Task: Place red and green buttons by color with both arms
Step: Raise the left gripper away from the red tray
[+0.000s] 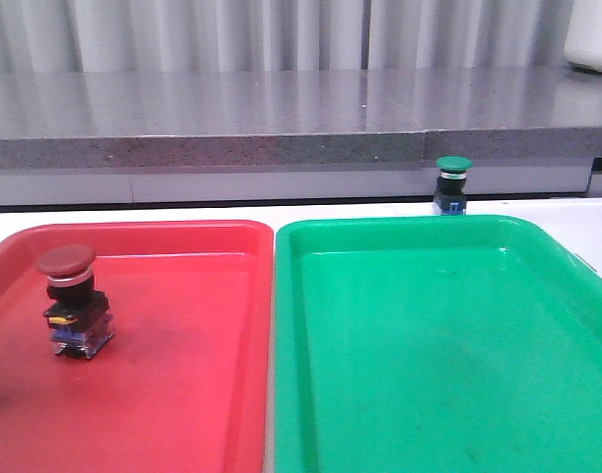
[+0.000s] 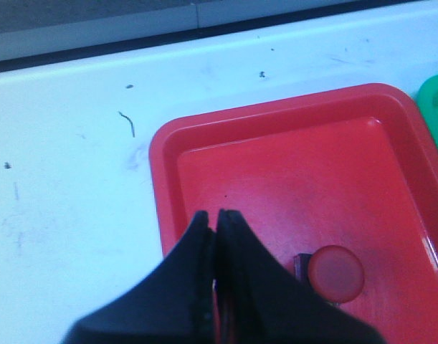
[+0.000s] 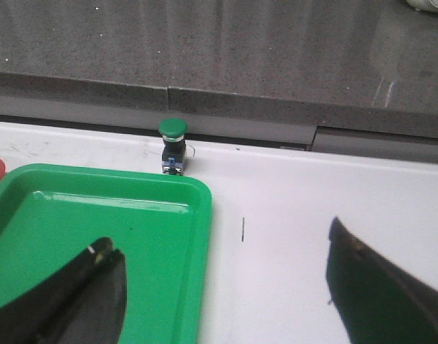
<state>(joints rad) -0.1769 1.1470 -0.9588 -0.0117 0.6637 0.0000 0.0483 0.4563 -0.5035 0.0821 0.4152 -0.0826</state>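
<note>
The red button (image 1: 72, 299) stands upright inside the red tray (image 1: 212, 296), near its left side; the left wrist view shows its cap (image 2: 336, 273) from above. My left gripper (image 2: 217, 215) hangs shut and empty over the tray's left rim, beside the button and apart from it. On the white table behind the green tray (image 1: 429, 335) stands the green button (image 1: 452, 185), also upright (image 3: 173, 145). My right gripper (image 3: 219, 240) is wide open above the green tray's right edge (image 3: 201, 236), well short of the green button. Neither gripper shows in the front view.
A grey stone ledge (image 1: 281, 108) runs along the back of the table, just behind the green button. A white object (image 1: 591, 34) sits on the ledge at the far right. The two trays lie side by side with a narrow gap.
</note>
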